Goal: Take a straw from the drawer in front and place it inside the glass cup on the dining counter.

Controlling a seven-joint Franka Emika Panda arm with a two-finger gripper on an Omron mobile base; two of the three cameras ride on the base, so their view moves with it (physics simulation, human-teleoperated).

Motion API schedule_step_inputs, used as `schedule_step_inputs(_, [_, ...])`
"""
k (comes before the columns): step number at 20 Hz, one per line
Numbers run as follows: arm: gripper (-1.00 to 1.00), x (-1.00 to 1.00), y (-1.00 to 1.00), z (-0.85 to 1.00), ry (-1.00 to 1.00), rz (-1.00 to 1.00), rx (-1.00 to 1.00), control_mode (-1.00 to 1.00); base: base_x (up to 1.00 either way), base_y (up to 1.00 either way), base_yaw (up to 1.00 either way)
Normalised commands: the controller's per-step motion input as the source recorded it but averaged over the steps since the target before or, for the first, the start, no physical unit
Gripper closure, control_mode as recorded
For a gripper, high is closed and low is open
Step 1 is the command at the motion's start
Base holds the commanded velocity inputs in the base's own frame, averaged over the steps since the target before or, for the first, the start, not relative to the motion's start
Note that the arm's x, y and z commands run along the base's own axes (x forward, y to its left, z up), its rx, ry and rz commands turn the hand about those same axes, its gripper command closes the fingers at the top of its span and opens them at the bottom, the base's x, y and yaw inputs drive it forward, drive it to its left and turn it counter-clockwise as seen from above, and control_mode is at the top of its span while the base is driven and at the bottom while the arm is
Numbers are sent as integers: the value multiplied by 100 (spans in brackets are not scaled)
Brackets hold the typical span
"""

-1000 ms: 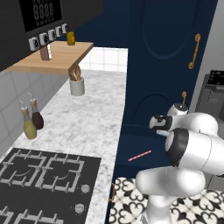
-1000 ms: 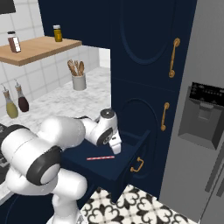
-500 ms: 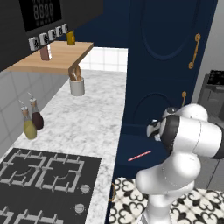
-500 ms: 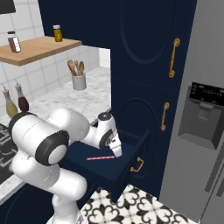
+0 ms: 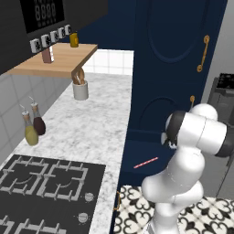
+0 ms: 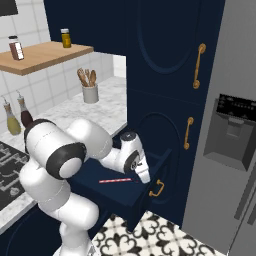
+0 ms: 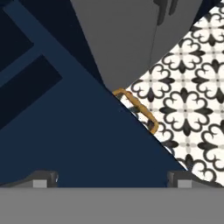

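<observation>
Spread wide with nothing between them, the jaws of the gripper (image 7: 111,178) hang over the navy floor of the open drawer (image 6: 120,192); in the hand view both dark fingertips (image 7: 43,178) stand far apart at the bottom, with the drawer's brass handle (image 7: 138,109) and the patterned floor tiles (image 7: 188,100) beyond. In the right base view the gripper (image 6: 142,175) sits just beside the end of the straw (image 6: 116,180), apparently not touching it. That pink-red straw (image 5: 146,162) lies flat inside the drawer. A white utensil holder (image 5: 80,90) stands on the marble worktop (image 5: 91,128).
</observation>
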Motion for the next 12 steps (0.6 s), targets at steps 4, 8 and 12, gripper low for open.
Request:
schedule_step_inputs(4, [-100,0,-81,-1,0,-8,-4,-100,0,0,0])
schedule_step_inputs(8, [-100,-5,-81,-3,0,-7,-2,-100,0,0,0])
schedule_step_inputs(12, [-100,-11,-57,-6,0,-2,0,-100,0,0,0])
